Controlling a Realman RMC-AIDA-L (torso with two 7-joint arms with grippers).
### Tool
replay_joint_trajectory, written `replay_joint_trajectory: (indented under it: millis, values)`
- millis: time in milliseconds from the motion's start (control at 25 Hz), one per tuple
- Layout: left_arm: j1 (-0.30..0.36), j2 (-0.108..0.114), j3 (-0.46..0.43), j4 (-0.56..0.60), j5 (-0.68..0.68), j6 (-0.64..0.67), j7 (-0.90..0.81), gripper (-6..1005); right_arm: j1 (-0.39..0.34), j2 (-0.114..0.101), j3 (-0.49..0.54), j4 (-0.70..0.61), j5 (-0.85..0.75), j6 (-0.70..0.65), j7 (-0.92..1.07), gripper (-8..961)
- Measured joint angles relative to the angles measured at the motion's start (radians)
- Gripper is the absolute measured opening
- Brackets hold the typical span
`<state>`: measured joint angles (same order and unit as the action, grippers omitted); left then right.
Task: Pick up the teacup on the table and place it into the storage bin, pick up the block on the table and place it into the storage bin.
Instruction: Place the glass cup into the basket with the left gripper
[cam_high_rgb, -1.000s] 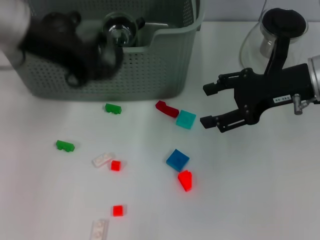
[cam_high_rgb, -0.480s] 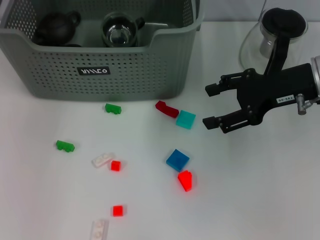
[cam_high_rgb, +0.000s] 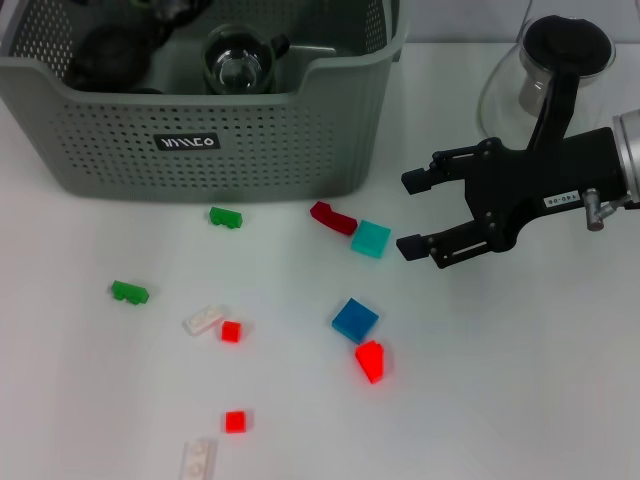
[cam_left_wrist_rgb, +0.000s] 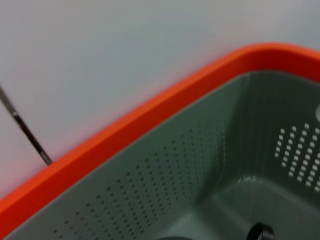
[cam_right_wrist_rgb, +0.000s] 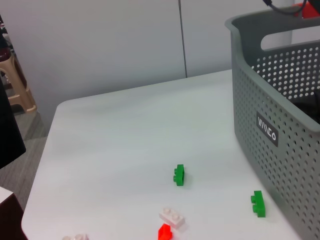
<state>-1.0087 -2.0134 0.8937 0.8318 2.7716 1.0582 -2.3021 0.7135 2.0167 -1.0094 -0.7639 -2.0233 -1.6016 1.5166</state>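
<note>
The grey-green storage bin (cam_high_rgb: 215, 150) stands at the back left. Inside it lie a clear glass teacup (cam_high_rgb: 238, 62) and a dark round teapot (cam_high_rgb: 108, 52). Its perforated inner wall (cam_left_wrist_rgb: 165, 185) fills the lower part of the left wrist view. My left gripper (cam_high_rgb: 170, 8) is only a dark shape over the bin's far edge. Low over the table, my right gripper (cam_high_rgb: 410, 213) is open, just right of a teal block (cam_high_rgb: 371, 239) and touching nothing. A red block (cam_high_rgb: 333, 217) lies beside the teal one, with a blue block (cam_high_rgb: 355, 320) nearer the front.
Several more small blocks lie scattered: green (cam_high_rgb: 226, 216), green (cam_high_rgb: 130, 291), white, white (cam_high_rgb: 205, 320), red (cam_high_rgb: 370, 360), red (cam_high_rgb: 235, 421), red. A glass pitcher with a black lid (cam_high_rgb: 545, 70) stands at the back right, behind my right arm. The bin's outer wall (cam_right_wrist_rgb: 270, 100) also shows in the right wrist view.
My left arm has pulled away from the bin's front and up to its far edge. The right gripper has edged slightly left toward the teal block.
</note>
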Motion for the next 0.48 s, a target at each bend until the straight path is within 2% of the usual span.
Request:
replay_joint_trajectory:
  millis: [160, 440, 480]
  values:
    - [0.001, -0.014, -0.003, 0.002, 0.021, -0.008, -0.003, 115, -0.001, 0.001, 0.0, 0.0, 0.0, 0.0, -0.004, 878]
    - [0.018, -0.015, -0.01, 0.001, 0.021, -0.02, -0.013, 529, -0.008, 0.001, -0.003, 0.0, 0.0, 0.0, -0.007, 878]
    - [0.018, -0.015, -0.01, 0.001, 0.021, -0.02, -0.013, 541, -0.008, 0.001, -0.003, 0.0, 0.0, 0.0, -0.007, 878]
